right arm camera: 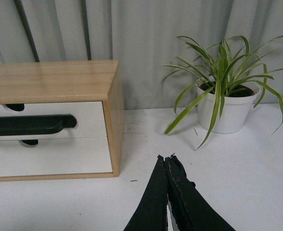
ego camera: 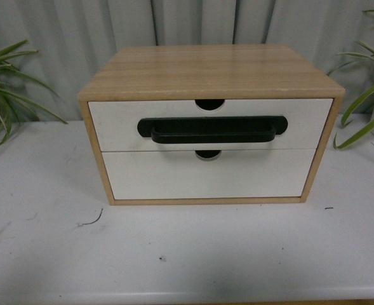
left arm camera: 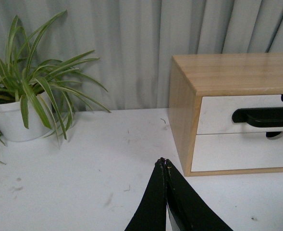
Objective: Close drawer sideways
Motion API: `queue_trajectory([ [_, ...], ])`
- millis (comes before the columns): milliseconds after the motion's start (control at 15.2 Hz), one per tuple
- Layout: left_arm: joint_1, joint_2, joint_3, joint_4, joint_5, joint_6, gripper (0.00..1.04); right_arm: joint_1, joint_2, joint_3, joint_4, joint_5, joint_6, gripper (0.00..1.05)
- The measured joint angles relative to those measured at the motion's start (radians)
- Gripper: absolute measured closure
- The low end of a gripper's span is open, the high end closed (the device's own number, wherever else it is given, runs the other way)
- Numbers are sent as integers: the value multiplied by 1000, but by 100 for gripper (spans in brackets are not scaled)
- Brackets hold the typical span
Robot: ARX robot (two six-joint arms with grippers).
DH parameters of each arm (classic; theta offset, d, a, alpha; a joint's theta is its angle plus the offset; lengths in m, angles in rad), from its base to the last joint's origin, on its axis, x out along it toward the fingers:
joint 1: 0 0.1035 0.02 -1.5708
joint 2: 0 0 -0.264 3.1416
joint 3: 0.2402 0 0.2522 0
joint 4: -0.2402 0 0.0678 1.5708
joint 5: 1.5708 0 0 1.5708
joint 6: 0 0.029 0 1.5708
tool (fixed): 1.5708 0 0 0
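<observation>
Front view: we see the cabinet (ego camera: 211,124) at frame centre on the white table (ego camera: 187,254). The drawer (ego camera: 210,124), its upper one, carries a black handle (ego camera: 212,130) and appears flush with the wooden frame; the plain lower drawer (ego camera: 209,175) sits beneath it. No arm enters this view.

Left wrist view: we see the left gripper (left arm camera: 165,163) at lower centre, its jaws pressed together on nothing, over bare table short of the cabinet's near corner. A potted plant (left arm camera: 30,103), shown only as leaves in the front view, stands at frame left.

Right wrist view: the right gripper (right arm camera: 166,158) is likewise pinched tight and empty, clear of the cabinet's other side. A second plant (right arm camera: 225,96) stands at upper right in its white pot.

Setting: the tabletop is scuffed, with small dark specks; a pale pleated curtain (ego camera: 174,25) closes the background.
</observation>
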Motion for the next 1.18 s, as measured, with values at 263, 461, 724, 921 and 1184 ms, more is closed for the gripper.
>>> queue_trajectory([
  [263,-1,-30,-31,-2,2,0,103,0,-32,-29,11,0,0,103],
  [461,-1,-30,-31,2,1,0,103,0,-43,-39,5,0,-1,103],
  [724,-1,-30,-31,2,0,0,103,0,-43,-39,6,0,-1,103],
  [921,-1,-30,-31,2,0,0,96,0,-43,-39,6,0,-2,102],
  [1184,-1,-30,-31,2,0,0,49,0,-43,-39,6,0,-2,55],
])
